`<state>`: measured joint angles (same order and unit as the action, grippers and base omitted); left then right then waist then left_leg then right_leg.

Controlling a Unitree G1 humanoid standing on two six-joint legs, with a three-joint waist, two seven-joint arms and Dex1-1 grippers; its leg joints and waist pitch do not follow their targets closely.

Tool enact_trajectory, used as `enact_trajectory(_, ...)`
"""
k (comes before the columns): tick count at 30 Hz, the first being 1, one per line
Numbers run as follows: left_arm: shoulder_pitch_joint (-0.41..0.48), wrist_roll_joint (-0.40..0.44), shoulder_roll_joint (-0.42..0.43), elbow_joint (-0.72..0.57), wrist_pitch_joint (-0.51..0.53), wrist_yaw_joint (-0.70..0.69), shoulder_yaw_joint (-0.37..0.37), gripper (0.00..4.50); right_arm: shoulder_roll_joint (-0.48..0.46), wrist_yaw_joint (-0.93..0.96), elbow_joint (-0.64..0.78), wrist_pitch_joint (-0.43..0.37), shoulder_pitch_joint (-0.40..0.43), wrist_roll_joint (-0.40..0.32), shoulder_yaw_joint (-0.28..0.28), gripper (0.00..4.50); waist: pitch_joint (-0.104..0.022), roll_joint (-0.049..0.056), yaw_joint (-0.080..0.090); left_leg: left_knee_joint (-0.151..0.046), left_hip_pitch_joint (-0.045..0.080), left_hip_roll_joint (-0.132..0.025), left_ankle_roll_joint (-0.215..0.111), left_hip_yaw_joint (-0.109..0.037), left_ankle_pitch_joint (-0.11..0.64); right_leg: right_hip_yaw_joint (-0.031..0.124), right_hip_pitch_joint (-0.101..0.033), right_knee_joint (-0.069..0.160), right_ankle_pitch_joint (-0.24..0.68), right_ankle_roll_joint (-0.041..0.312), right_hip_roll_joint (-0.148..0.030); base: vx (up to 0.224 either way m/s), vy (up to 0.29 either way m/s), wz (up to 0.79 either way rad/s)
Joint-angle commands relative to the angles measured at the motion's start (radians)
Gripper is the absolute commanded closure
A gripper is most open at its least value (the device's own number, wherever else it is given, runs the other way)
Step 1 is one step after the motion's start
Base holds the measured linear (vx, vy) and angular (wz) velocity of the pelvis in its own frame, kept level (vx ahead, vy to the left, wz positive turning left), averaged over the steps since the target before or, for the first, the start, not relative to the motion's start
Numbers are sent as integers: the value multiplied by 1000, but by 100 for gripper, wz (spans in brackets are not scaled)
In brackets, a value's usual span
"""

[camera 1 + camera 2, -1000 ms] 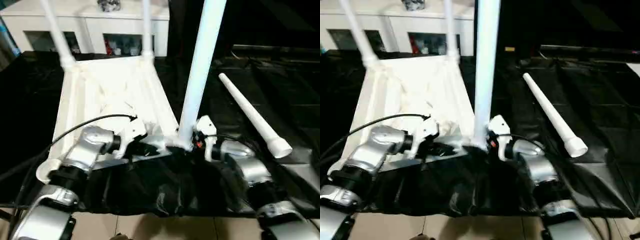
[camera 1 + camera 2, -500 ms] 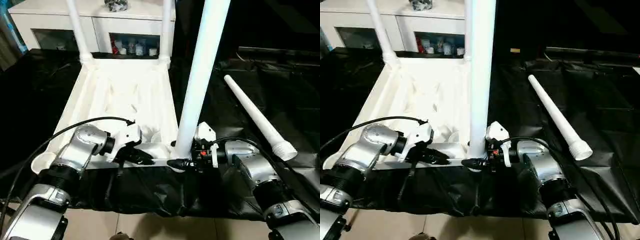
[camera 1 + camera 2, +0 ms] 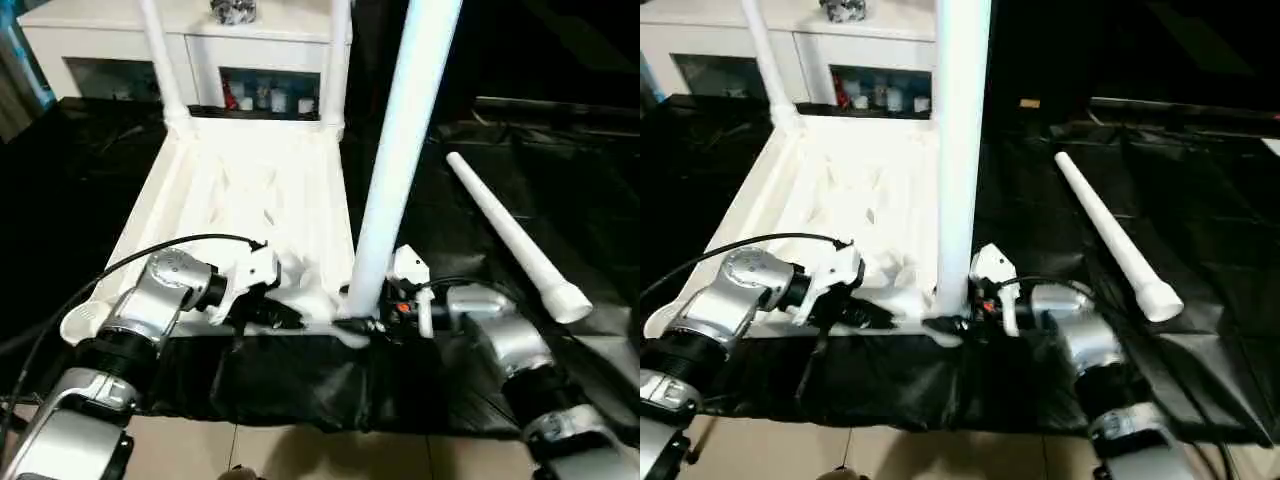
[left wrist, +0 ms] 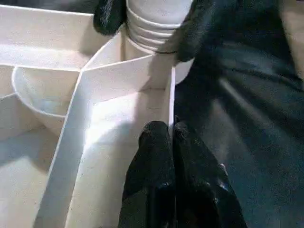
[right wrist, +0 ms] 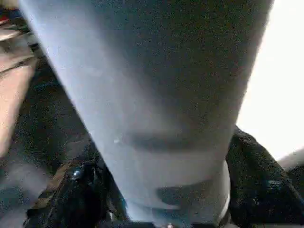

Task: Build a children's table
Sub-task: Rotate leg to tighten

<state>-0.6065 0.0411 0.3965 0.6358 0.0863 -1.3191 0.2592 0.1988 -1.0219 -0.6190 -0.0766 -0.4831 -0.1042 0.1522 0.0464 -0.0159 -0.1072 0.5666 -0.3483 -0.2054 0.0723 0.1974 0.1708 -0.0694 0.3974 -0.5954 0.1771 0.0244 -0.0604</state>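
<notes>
There are no words, numbers, labels or signs to read on anything in these pictures.

A black sheet (image 3: 560, 190) covers the work table, creased and glossy. Beyond its far edge stands a white cabinet (image 3: 120, 45) with glass doors, small coloured items (image 3: 262, 95) behind the glass and a dark cluster (image 3: 232, 10) on top. Right of the cabinet the background is dark. Nearest the camera, past the sheet's near edge, lies pale tiled floor (image 3: 300, 450).
</notes>
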Motion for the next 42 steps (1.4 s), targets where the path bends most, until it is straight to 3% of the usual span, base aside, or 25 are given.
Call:
enact_trajectory(1, -23, 0, -81, -14, 31, 57, 32, 450, -51, 170, -66, -21, -3, 47, 5, 181, -46, 6, 6, -67, 22, -31, 18, -25, 336, 47, -28, 99, 492, 134, -90, 0, 0, 0)
enact_trajectory(4, -23, 9, -135, -26, 83, 136, 32, 450, -99, 339, -115, -34, -20, 38, -55, 181, -43, 9, 25, -66, 24, -27, 23, -32, 371, 39, -25, 116, 606, 90, -93, -17, 1, -1)
enact_trajectory(5, -24, 14, -160, -30, 112, 172, 31, 450, -117, 398, -131, -40, -28, 35, -73, 181, -43, 9, 32, -67, 18, -25, 22, -36, 375, 35, -30, 118, 622, 78, -93, 0, 0, 0)
enact_trajectory(8, -27, 27, -239, -40, 169, 269, 36, 450, -173, 539, -175, -42, -50, 32, -109, 181, -44, 16, 43, -66, 24, -24, 19, -38, 397, 30, -25, 124, 602, 81, -89, 0, 0, 0)
enact_trajectory(11, -29, 34, -263, -36, 179, 298, 41, 450, -191, 563, -184, -24, -56, 36, -110, 181, -45, 15, 52, -69, 20, -23, 2, -37, 410, 30, -26, 127, 564, 86, -85, 0, 0, 0)
enact_trajectory(12, -31, 36, -278, -36, 178, 308, 44, 450, -205, 582, -191, -5, -61, 32, -117, 181, -44, 17, 52, -67, 26, -23, 0, -36, 426, 31, -19, 129, 565, 89, -85, 0, 0, 0)
enact_trajectory(13, -34, 38, -289, -35, 173, 313, 46, 450, -218, 599, -200, 16, -68, 22, -131, 126, -44, 19, 52, -67, 27, -22, 0, -36, 429, 31, -19, 129, 564, 92, -86, 0, 0, 0)
enact_trajectory(14, -36, 38, -290, -37, 171, 312, 48, 450, -221, 599, -205, 24, -72, 17, -137, 112, -44, 24, 53, -68, 27, -22, 0, -37, 438, 31, -19, 130, 565, 92, -85, 0, 0, 0)
enact_trajectory(17, -37, 38, -277, -45, 163, 294, 54, 450, -215, 580, -204, 30, -74, 12, -142, 92, -45, 21, 48, -66, 28, -23, -8, -34, 431, 35, -17, 127, 535, 106, -84, 0, 0, 0)
enact_trajectory(18, -38, 39, -267, -46, 155, 283, 55, 450, -209, 560, -199, 30, -73, 8, -143, 76, -46, 23, 49, -69, 21, -23, -11, -35, 418, 36, -24, 123, 513, 113, -85, 0, 0, 0)
enact_trajectory(20, -37, 38, -243, -48, 134, 251, 56, 450, -188, 501, -181, 32, -65, 1, -133, 66, -48, 25, 47, -70, 16, -25, -16, -34, 396, 39, -29, 115, 465, 125, -84, 0, 0, 0)
enact_trajectory(21, -34, 35, -214, -46, 96, 209, 60, 450, -156, 431, -153, 42, -50, 13, -103, 59, -50, 29, 44, -70, 13, -26, -21, -33, 380, 42, -32, 111, 428, 137, -84, 0, 0, 0)
enact_trajectory(24, -29, 27, -176, -48, 59, 138, 62, 450, -108, 323, -120, 60, -28, 22, -69, 45, -54, 25, 40, -68, 8, -27, -34, -28, 333, 45, -38, 100, 346, 163, -82, 0, 0, 0)
enact_trajectory(25, -28, 19, -165, -50, 49, 110, 62, 450, -91, 284, -110, 62, -21, 22, -60, 45, -54, 32, 38, -67, 10, -28, -35, -26, 331, 46, -36, 100, 338, 169, -83, 0, 0, 0)
enact_trajectory(27, -29, 14, -158, -51, 48, 92, 61, 450, -78, 251, -102, 62, -17, 20, -53, 45, -56, 32, 33, -65, 12, -30, -35, -22, 313, 48, -37, 94, 300, 188, -81, 0, 0, 0)
enact_trajectory(28, -28, 8, -139, -52, 24, 47, 66, 450, -48, 166, -78, 66, -4, 15, -32, 45, -59, 29, 23, -62, 5, -29, -45, -19, 262, 46, -46, 86, 247, 199, -80, 0, 0, 0)
enact_trajectory(31, -28, 2, -105, -47, -7, -15, 76, 450, 1, 31, -34, 56, 15, 1, 3, 45, -63, 36, 11, -59, 4, -34, -59, -17, 220, 45, -47, 76, 182, 209, -77, 0, 0, 0)
enact_trajectory(34, -30, 1, -86, -36, -28, -48, 81, 450, 29, -37, -14, 50, 20, -5, 22, 45, -69, 40, 4, -53, 2, -35, -70, -16, 182, 43, -50, 60, 64, 244, -75, 0, 0, 0)
enact_trajectory(37, -37, 2, -59, -13, -59, -107, 89, 450, 66, -137, -11, 46, 7, 2, 49, 60, -65, 42, 0, -54, 4, -35, -64, -15, 214, 42, -49, 66, 99, 248, -77, 0, 0, 0)
enact_trajectory(39, -43, 1, -53, -2, -68, -124, 85, 450, 79, -170, -17, 50, -3, 11, 64, 82, -60, 44, -1, -59, 9, -36, -47, -16, 262, 43, -45, 76, 188, 233, -80, 0, 0, 0)
enact_trajectory(42, -48, 0, -53, 8, -76, -134, 85, 450, 85, -182, -14, 49, -6, 12, 71, 97, -58, 41, -2, -61, 14, -37, -31, -16, 283, 46, -44, 82, 252, 218, -81, 0, 0, 0)
